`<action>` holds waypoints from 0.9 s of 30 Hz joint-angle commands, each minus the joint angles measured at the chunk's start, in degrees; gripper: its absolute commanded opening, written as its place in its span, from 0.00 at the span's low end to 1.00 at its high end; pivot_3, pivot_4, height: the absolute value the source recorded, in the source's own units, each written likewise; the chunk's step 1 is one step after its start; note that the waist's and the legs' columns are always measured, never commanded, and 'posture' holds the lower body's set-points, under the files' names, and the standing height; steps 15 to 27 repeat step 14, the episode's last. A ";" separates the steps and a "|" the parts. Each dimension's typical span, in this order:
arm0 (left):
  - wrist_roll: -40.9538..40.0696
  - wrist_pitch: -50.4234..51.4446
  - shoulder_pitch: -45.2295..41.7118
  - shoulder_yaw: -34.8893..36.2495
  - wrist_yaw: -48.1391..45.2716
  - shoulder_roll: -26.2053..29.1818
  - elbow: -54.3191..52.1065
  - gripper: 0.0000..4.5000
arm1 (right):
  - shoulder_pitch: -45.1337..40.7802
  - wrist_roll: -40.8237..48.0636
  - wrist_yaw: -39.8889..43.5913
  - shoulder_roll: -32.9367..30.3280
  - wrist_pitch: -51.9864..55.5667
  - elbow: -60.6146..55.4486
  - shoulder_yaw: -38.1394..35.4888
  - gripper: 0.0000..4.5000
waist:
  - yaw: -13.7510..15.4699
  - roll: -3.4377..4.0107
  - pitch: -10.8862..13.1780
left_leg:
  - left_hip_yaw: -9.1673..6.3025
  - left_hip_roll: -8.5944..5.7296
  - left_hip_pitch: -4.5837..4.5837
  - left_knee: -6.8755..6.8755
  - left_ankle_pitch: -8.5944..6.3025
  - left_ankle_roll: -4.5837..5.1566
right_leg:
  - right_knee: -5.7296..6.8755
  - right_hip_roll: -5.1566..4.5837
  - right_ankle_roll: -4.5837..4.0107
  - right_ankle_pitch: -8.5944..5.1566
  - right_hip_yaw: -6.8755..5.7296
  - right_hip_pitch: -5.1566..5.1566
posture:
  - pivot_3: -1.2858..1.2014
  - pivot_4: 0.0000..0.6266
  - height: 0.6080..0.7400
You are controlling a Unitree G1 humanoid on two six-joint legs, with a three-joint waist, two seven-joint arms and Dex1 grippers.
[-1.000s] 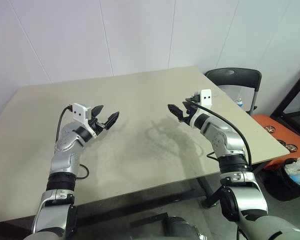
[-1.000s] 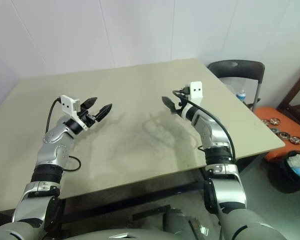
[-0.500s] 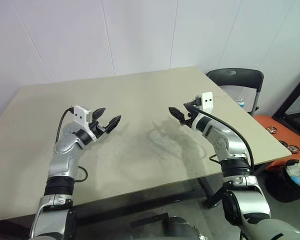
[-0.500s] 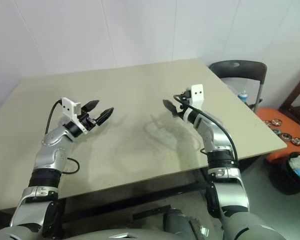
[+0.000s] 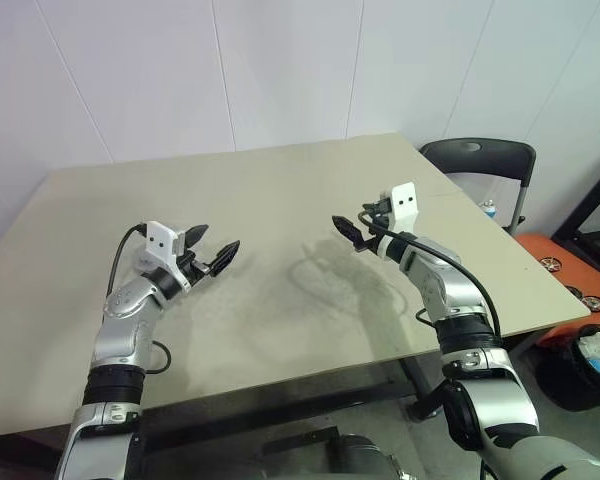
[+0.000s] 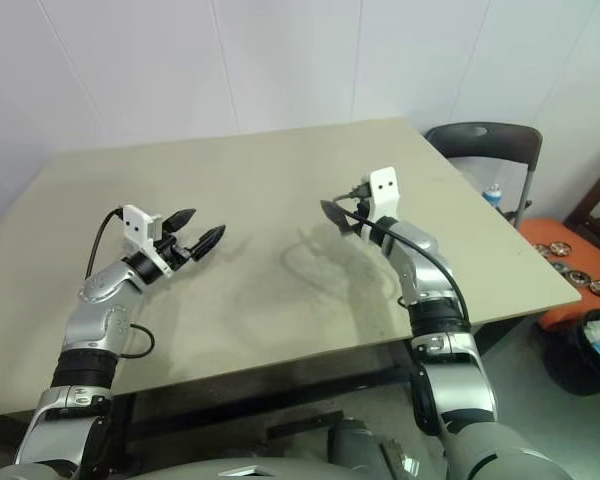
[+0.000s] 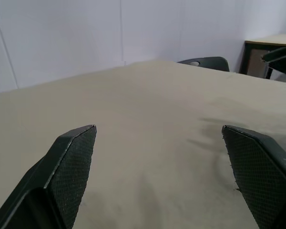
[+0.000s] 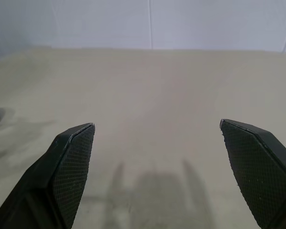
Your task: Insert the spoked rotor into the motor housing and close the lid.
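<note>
Hovering above a beige surface, both arms reach forward in the left eye view. The left gripper hangs over the near left part with its two black fingers spread wide and nothing between them. The right gripper hangs over the middle right part, pointing toward the left one, also spread wide and empty; the two are well apart. A black chair stands past the surface's far right corner, with an orange box and a bin on the floor to the right.

From the right eye view, the same layout appears, with the arms' shadows lying on the surface between the grippers.

Along the left wrist view, two textured black fingers stand far apart over bare beige surface, with the chair's back beyond the far edge.

Along the right wrist view, the fingers stand equally wide over the surface, their shadow below.

I cannot tell where the rotor, housing and lid are.
</note>
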 commanded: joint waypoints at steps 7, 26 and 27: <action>1.51 -1.86 -3.21 -0.06 0.10 0.80 1.10 1.00 | -1.33 0.40 1.01 -0.24 0.56 -1.85 0.41 0.98 | -0.15 0.00 0.00 | 0.03 0.01 -0.02 -0.01 0.00 0.01 | 0.02 0.02 0.00 0.00 0.02 0.00 | 0.52 0.00 1.00; 1.27 -1.30 -1.71 0.57 1.80 0.90 -1.86 1.00 | -3.75 -0.14 1.64 0.64 -0.59 1.51 0.91 0.98 | -0.14 0.00 0.00 | 0.02 0.01 0.00 0.00 0.00 0.00 | 0.02 0.02 0.00 0.00 0.02 0.00 | 0.52 0.00 1.00; 1.27 -1.30 -1.71 0.57 1.80 0.90 -1.86 1.00 | -3.75 -0.14 1.64 0.64 -0.59 1.51 0.91 0.98 | -0.14 0.00 0.00 | 0.02 0.01 0.00 0.00 0.00 0.00 | 0.02 0.02 0.00 0.00 0.02 0.00 | 0.52 0.00 1.00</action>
